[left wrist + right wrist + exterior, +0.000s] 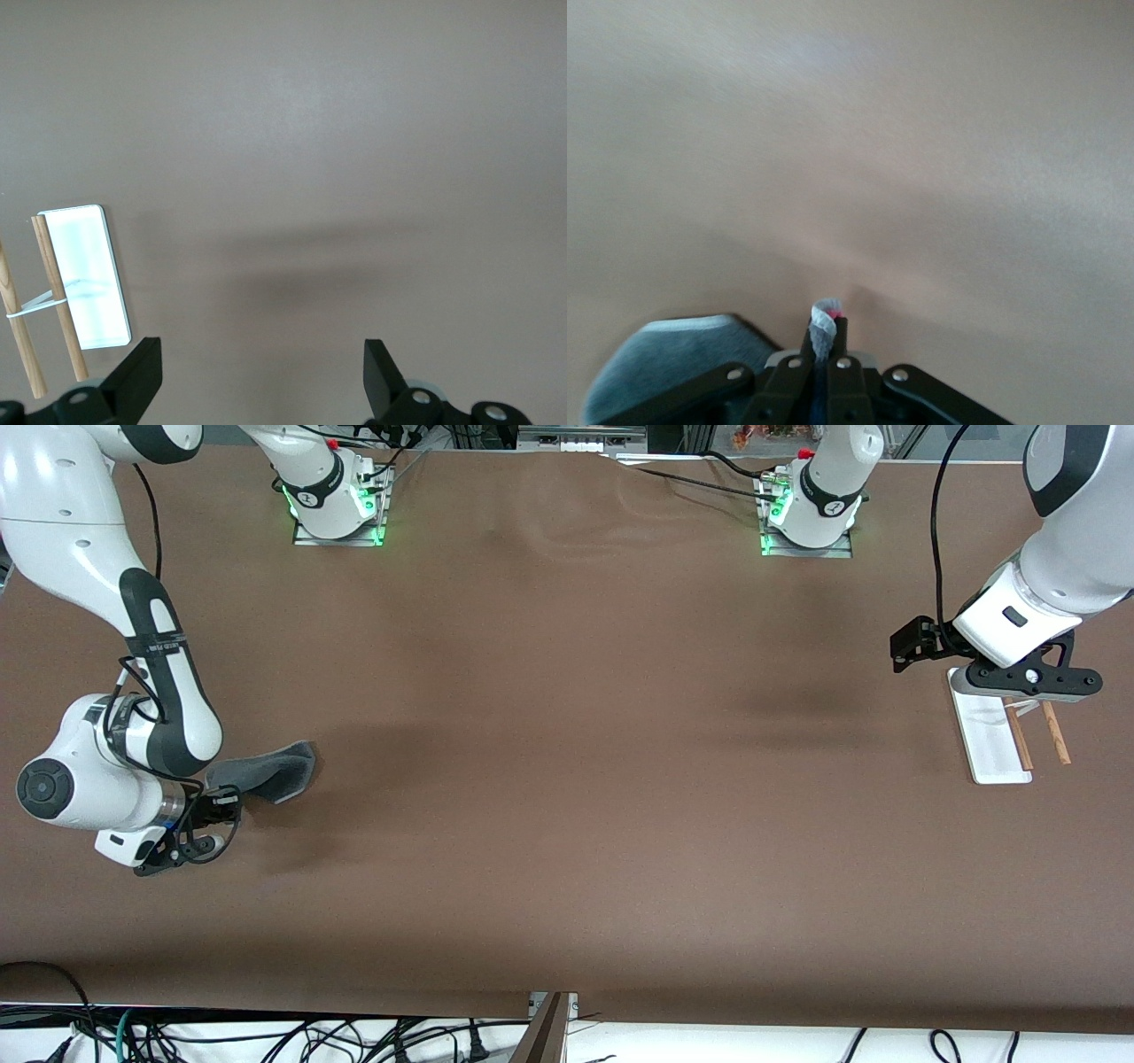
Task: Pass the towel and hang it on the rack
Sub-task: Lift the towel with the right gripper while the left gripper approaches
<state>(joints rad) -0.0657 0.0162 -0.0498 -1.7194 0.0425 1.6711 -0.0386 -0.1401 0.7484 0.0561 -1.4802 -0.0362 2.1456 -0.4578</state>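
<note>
The right gripper [215, 808] jaws pinch only the towel [266, 772] edge, above the bench; it may slip out. The left gripper [1019, 700] waits, jaws apart, over the rack [988, 735].

- The right gripper [205, 808] covers part of the towel [270, 772].
- The left gripper [1019, 691] hides the rack's [988, 735] upper end.
- The left wrist view cuts off one rod [18, 319].

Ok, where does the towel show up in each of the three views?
Front view: the towel hangs from the right gripper at the right arm's end of the table.
Left wrist view: not in it; only the rack and brown table show.
Right wrist view: a grey fold beside the shut gripper.
Shared landmark: the brown table.
</note>
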